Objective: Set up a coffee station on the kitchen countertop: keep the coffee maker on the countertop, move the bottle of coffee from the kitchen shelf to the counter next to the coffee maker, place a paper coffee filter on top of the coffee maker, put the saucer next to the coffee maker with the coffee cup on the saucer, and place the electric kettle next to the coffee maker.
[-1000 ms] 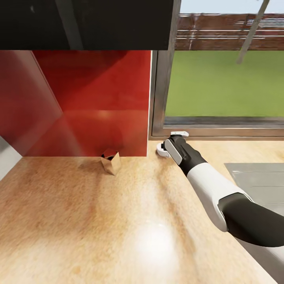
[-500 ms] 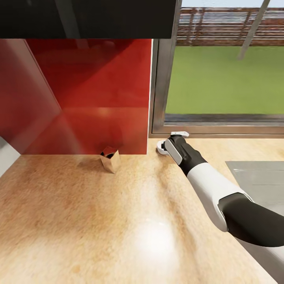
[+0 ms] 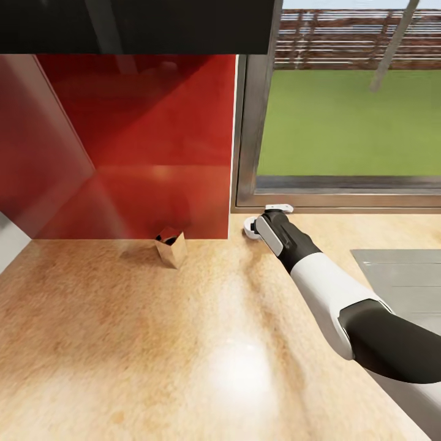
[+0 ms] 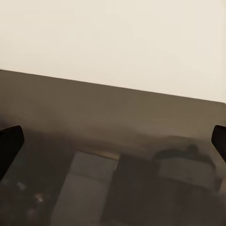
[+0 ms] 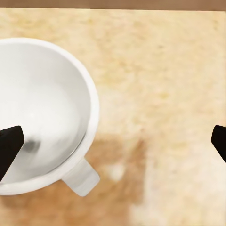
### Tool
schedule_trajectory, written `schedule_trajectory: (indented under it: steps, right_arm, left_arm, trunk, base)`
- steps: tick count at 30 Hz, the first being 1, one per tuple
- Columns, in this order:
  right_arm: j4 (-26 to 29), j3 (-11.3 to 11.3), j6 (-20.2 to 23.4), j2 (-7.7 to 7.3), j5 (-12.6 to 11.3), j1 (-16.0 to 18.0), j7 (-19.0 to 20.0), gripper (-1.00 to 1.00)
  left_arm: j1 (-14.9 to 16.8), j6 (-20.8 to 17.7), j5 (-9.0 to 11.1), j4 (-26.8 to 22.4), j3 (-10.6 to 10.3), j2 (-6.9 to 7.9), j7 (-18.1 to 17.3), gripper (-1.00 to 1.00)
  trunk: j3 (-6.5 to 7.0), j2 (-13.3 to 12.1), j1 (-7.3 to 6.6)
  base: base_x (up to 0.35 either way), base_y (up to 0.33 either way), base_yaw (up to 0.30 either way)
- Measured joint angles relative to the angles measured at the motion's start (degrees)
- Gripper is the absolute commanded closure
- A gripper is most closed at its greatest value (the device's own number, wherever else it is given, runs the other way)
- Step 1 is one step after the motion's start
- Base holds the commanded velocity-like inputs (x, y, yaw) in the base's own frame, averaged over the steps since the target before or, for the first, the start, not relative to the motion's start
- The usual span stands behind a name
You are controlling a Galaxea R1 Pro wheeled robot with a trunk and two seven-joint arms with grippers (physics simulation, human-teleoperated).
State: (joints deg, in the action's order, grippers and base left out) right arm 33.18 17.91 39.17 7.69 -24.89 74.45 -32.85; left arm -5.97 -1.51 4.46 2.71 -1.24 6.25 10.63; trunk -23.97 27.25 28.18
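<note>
The white coffee cup (image 5: 42,113) stands upright and empty on the light wood kitchen countertop (image 3: 184,343), its handle (image 5: 82,177) pointing toward the wrist camera. My right gripper (image 5: 113,143) hangs open just above it. One dark fingertip (image 5: 9,146) lies over the cup's bowl, and the other sits far off over bare wood. In the head view, the cup (image 3: 248,229) peeks out beside my right wrist (image 3: 278,236) at the back of the counter, under the window. My left gripper (image 4: 113,141) is open, facing a dark glossy surface below a pale wall.
A small brown paper bag (image 3: 171,246) with an open top stands by the red backsplash (image 3: 141,153). The steel sink (image 3: 401,275) is set into the counter at the right. A window frame (image 3: 251,135) rises behind the cup. A dark cabinet (image 3: 135,24) hangs overhead.
The whole head view has shifted slightly, so the camera moved. My right arm and the cup keep nearly the same places relative to each other.
</note>
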Motion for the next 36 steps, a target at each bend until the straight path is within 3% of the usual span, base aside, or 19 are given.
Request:
schedule_trajectory:
  steps: [13, 36]
  right_arm:
    - [0.0, 0.05, 0.05, 0.0, 0.01, 0.01, 0.0, -1.0]
    - [-0.18, 0.04, -0.02, -0.08, 0.01, -0.01, 0.0, -1.0]
  left_arm:
    - [0.0, 0.0, 0.0, 0.0, 0.08, 0.0, 0.0, -1.0]
    - [0.0, 0.0, -0.02, 0.0, 0.08, 0.0, 0.0, -1.0]
  trunk:
    - [-1.07, 0.0, 0.0]
    - [-1.44, 0.0, 0.0]
  base:
    - [0.0, 0.0, 0.0]
    - [0.0, 0.0, 0.0]
